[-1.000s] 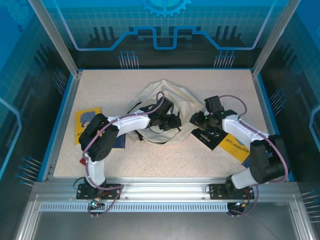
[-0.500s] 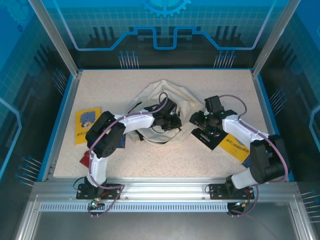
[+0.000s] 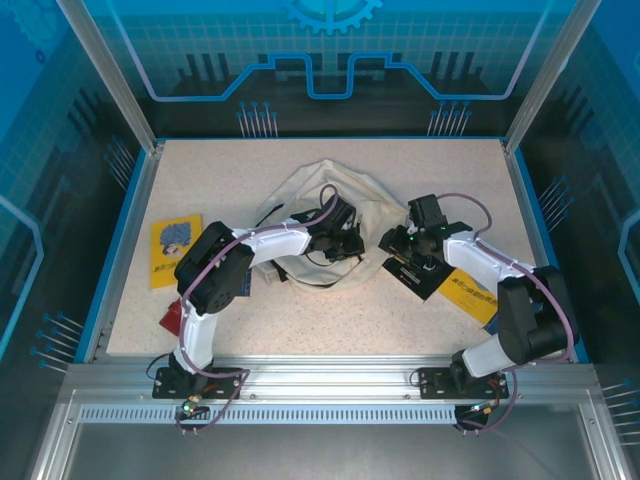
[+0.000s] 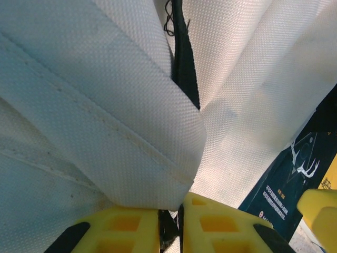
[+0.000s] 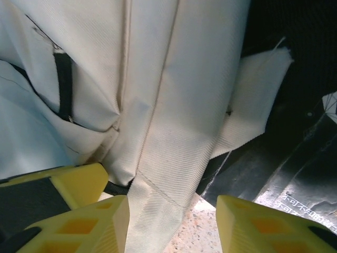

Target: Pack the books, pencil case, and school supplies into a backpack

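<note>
The large, soft cream-white fabric backpack [image 3: 300, 195] lies crumpled in the middle of the speckled beige counter [image 3: 300, 310], with both arms reaching in over it. From the left wrist we see the left tool [image 4: 171, 216] pressed together on a folded, stitched hem of the backpack, its moulded yellow plastic fingers [image 4: 124, 229] almost meeting. A black webbing strap [image 4: 184, 68] with a frayed thread runs down the coarse woven canvas behind the fold. The right tool [image 5: 171, 208] stands spread, straddling a flat band of the same cloth without pinching it.

A thin yellow book with a cartoon cover [image 3: 175, 250] lies flat near the counter's left edge, well apart from the bag. Just beside the bag's right edge, a dark navy book [image 3: 420, 277] with pale print lies flat beneath the right tool. A second yellow book [image 3: 472, 295] is partly covered by the right forearm. By the left arm's base sits a small red item [image 3: 171, 318], half hidden; we cannot tell what it is.
</note>
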Action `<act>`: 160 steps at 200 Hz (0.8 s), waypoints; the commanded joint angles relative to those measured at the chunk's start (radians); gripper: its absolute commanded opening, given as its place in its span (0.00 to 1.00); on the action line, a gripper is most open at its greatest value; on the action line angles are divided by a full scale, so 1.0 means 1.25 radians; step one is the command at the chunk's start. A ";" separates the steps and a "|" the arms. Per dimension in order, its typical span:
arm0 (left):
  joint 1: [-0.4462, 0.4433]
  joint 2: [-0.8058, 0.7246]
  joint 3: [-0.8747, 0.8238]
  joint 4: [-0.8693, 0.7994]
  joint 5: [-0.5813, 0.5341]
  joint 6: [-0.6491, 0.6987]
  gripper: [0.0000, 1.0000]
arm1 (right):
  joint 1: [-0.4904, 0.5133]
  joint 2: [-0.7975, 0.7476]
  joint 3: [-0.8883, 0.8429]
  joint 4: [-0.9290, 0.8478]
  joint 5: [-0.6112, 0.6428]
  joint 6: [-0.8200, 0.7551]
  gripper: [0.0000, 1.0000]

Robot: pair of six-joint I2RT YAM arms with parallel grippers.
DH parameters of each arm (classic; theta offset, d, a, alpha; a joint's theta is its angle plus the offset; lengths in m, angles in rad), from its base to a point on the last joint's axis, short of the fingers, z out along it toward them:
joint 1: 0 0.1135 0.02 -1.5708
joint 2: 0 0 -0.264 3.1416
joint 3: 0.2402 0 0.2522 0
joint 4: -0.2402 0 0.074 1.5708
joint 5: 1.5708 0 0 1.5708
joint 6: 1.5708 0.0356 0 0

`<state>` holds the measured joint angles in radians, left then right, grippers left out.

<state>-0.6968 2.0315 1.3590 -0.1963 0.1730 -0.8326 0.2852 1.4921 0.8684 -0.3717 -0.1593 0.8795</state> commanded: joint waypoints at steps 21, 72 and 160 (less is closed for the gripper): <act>-0.006 0.020 0.030 0.002 0.005 0.001 0.10 | -0.007 0.035 -0.007 0.023 -0.013 0.008 0.46; -0.006 -0.046 0.010 -0.021 0.005 0.037 0.00 | -0.007 0.073 0.025 0.025 -0.009 -0.001 0.48; -0.005 -0.133 -0.035 -0.033 0.021 0.082 0.00 | -0.008 0.138 0.066 0.069 -0.054 0.003 0.42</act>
<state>-0.6968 1.8919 1.3319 -0.2119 0.1806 -0.7589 0.2852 1.6379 0.9237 -0.3122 -0.1970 0.8822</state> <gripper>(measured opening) 0.068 0.468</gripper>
